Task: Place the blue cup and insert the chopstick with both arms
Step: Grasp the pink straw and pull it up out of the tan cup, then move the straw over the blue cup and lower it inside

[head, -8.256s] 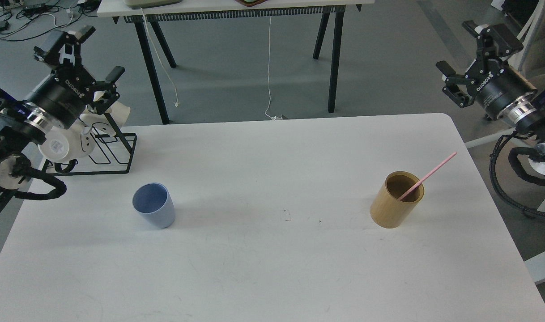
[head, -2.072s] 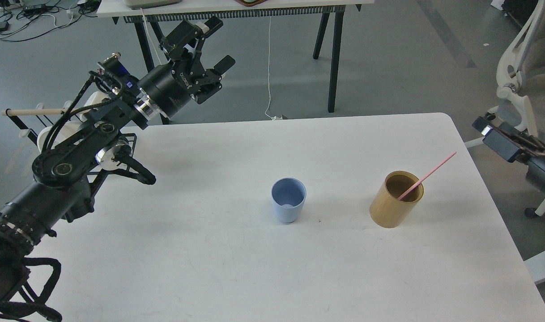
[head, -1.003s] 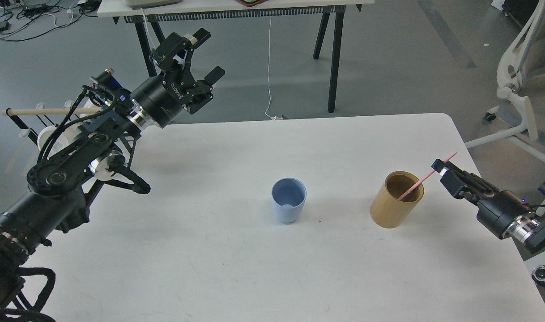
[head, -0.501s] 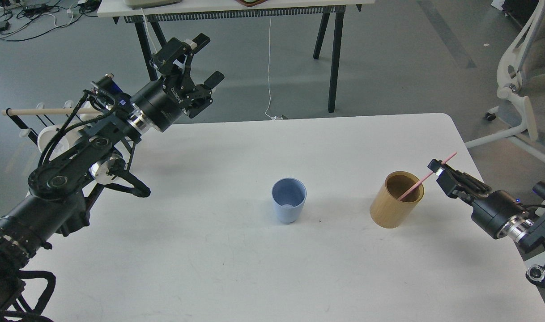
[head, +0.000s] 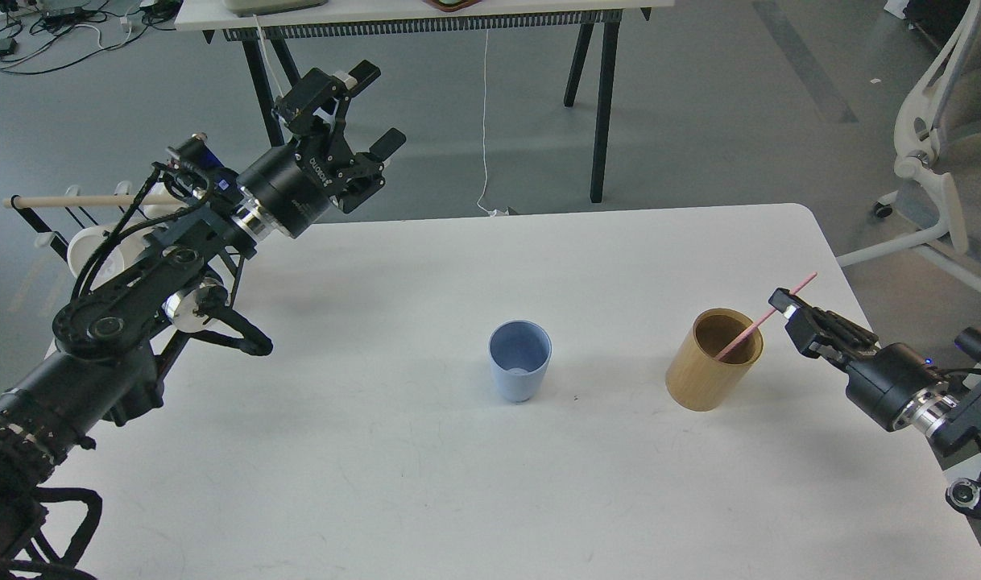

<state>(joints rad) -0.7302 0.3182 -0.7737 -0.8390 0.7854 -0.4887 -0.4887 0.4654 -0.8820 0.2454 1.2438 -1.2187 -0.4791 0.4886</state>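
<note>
Both of my grippers are up in the frame. On the upper left, my left gripper (head: pixel 360 113) hangs above the far-left part of the white table (head: pixel 426 483), its two fingers spread wide apart with nothing between them. It points up and to the right, well away from the cups.

At the right edge, my right gripper (head: pixel 783 306) sits low near the table's right side, pointing up-left at the pink chopstick (head: pixel 768 316). Its tip lies right at the upper part of the stick, but the fingers look dark and merged from this angle, so I cannot tell whether they are closed on the stick or merely beside it.

That chopstick leans in the tan wooden holder (head: pixel 714 360), lower end inside, upper end slanting out toward the upper right. The holder stands upright at centre-right of the frame.

Near the middle of the frame stands the blue cup (head: pixel 520 370), upright and mouth up, left of the holder with clear table between them. Neither gripper touches it.

At the left edge, behind my left arm, a black wire rack (head: pixel 64 242) carries a pale wooden rod (head: pixel 72 200) and a white mug (head: pixel 96 250).
</note>
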